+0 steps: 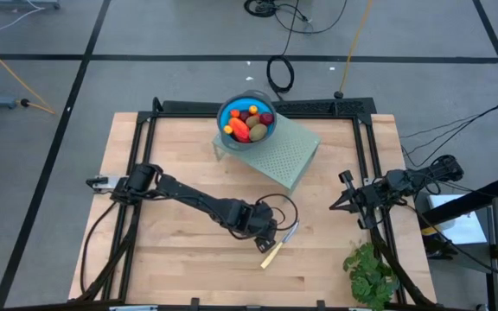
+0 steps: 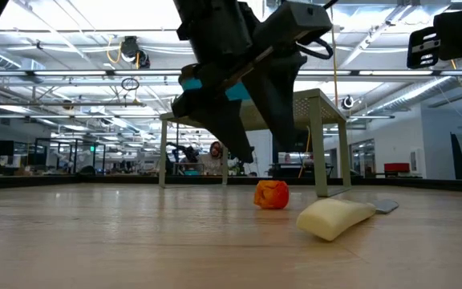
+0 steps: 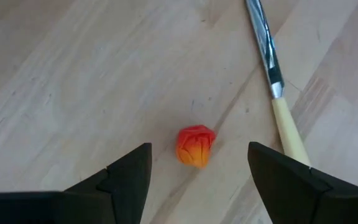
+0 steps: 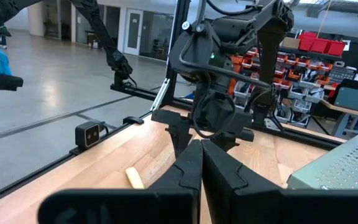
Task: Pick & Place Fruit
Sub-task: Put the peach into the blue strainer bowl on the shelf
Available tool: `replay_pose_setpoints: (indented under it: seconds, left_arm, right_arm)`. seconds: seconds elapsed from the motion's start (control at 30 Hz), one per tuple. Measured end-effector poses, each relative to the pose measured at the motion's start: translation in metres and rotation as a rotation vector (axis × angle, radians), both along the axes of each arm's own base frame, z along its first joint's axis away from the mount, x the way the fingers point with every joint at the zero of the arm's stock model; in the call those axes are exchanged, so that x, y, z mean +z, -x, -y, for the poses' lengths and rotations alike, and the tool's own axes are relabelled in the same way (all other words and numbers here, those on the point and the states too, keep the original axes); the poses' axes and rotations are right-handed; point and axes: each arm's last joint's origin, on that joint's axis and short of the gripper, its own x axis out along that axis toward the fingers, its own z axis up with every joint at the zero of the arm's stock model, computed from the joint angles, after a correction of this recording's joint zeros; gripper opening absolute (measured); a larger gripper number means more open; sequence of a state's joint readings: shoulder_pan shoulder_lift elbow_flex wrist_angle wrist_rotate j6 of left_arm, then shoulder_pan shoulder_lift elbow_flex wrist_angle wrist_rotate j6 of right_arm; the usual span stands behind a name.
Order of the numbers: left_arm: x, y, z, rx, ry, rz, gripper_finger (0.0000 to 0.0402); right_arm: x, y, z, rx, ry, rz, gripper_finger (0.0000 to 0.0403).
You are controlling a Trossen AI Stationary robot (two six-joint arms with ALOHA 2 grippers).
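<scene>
The left gripper (image 1: 267, 235) hangs low over the near middle of the table (image 1: 171, 268), its 2 fingers (image 3: 126, 177) spread wide with nothing between them. Directly below, between the fingertips in the left wrist view, sits 1 tiny orange-red fruit (image 3: 195, 146) on the bare wood, apart from both fingers. It looks light, small and rounded with a lumpy, faceted skin, so it should take a gentle pinch across its widest middle; being so small and roundish it could roll or squirt out if the fingers close off-centre. Just to its right lies the pale-handled knife (image 1: 277, 249), close enough that the right-hand finger must come down clear of the handle. Farther back, the blue bowl (image 1: 246, 123) on the green perforated stand (image 1: 290, 154) already holds the other fruit pieces (image 1: 251, 125). At the right edge the right gripper (image 1: 342, 202) waits above the table, fingers pressed together. A leafy green bunch (image 1: 370, 275) lies near it.
</scene>
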State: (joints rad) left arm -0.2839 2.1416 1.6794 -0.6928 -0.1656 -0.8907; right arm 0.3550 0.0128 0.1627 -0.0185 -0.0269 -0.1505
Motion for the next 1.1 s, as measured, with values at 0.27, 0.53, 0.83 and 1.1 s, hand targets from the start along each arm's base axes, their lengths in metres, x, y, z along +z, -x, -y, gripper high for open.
replay_pose_setpoints:
  seconds: [0.27,0.53,0.83,1.1]
  left_arm:
    - [0.001,0.000,0.002,-0.068,-0.048,0.010,0.0267]
    - [-0.016,-0.007,0.002,-0.059,-0.040,0.008,0.0266]
    - [-0.040,-0.010,0.005,-0.041,-0.032,-0.042,0.0266]
    - [-0.041,-0.009,0.003,-0.042,-0.052,-0.051,0.0263]
  right_arm:
    - [0.000,0.000,0.000,0.000,0.000,-0.001,0.0000]
    - [0.000,0.000,0.000,0.000,0.001,-0.002,0.0000]
    - [-0.001,0.000,0.000,0.001,0.000,-0.013,0.0000]
    - [-0.001,0.000,0.000,0.000,0.003,-0.009,0.0000]
